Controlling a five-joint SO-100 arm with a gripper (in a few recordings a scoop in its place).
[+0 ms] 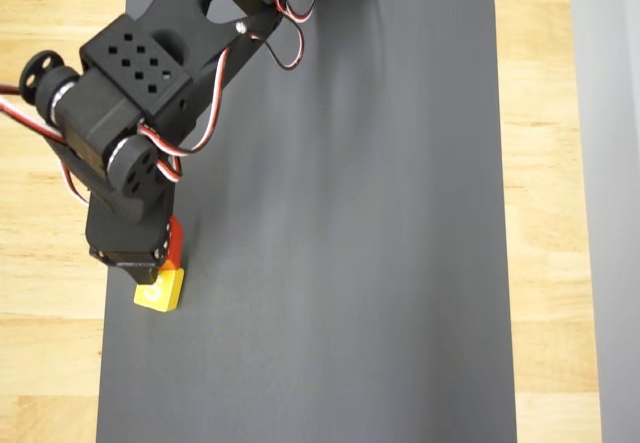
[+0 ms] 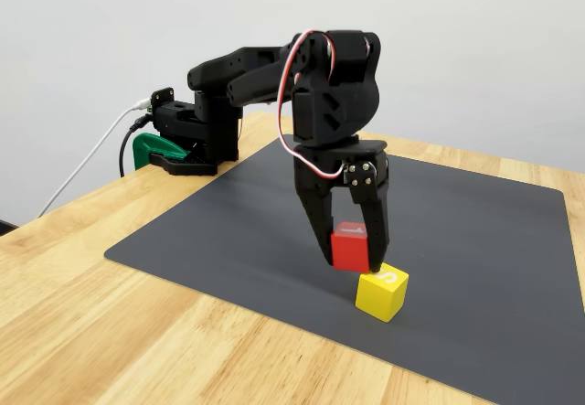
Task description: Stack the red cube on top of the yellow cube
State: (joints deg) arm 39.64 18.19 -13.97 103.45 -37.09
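Crowding yellow cube (image 2: 382, 293): gripped red cube (image 2: 349, 247).

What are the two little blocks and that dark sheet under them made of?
The red cube and yellow cube look like painted wood or hard plastic: crisp edges, flat even colour, a white mark on top. Which one, I can't tell. The dark mat looks like thin matte rubber or plastic, lying flat with rounded corners and a soft sheen.

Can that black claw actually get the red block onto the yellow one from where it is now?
Probably yes. The gripper holds the red cube just above and slightly to the side of the yellow cube, whose top is bare, with nothing else on the mat nearby.
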